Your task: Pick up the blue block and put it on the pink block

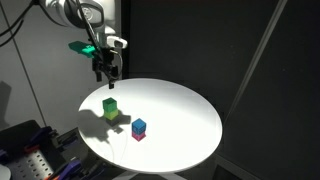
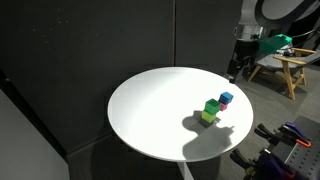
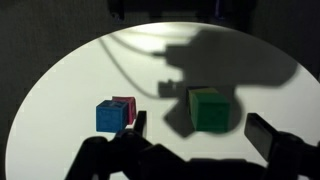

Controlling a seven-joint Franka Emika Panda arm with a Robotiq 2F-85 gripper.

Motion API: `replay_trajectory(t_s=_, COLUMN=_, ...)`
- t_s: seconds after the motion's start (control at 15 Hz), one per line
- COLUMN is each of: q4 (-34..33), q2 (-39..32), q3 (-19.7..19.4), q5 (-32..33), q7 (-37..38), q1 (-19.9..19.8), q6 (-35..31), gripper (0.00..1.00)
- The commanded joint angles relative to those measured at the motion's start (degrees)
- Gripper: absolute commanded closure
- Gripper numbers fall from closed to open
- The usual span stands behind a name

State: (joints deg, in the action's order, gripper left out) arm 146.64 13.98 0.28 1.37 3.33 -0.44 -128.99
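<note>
Closest to my wrist camera were the two dark fingers. They stood well apart with nothing between them, so the gripper was empty. Past the fingertips I looked down on the round white table. To the left in that view sat the blue block. The pink block peeped out at its far right corner, the two touching. To the right, apart from that pair, stood the green block, partly inside the arm's broad shadow that lay across the far part of the tabletop.

In both exterior views the gripper hung in the air by the table's rim, well clear of all the blocks and touching none. In an exterior view the blue block rested on top of the pink block, of which I saw only a thin strip beneath it. That stack stood nearer the camera and to the right of the green block, on the left half of the table. In an exterior view the blue block lay just beyond and to the right of the green block, close to the right rim of the table. There the pink was a small patch beneath the blue. A wooden frame stood off to the far right, behind the arm.
</note>
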Motion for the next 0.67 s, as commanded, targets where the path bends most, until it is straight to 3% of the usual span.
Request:
replay_trajectory(t_s=0.0, q4=0.42, q2=2.04, q3=0.18, q5=-0.17, q7=0.46, q1=0.02, q6=-0.5, gripper=0.0)
replay_trajectory(t_s=0.6, q4=0.58, q2=3.55, q3=0.11, q5=-0.74, q7=1.22, q1=-0.06, q6=1.15, gripper=0.0)
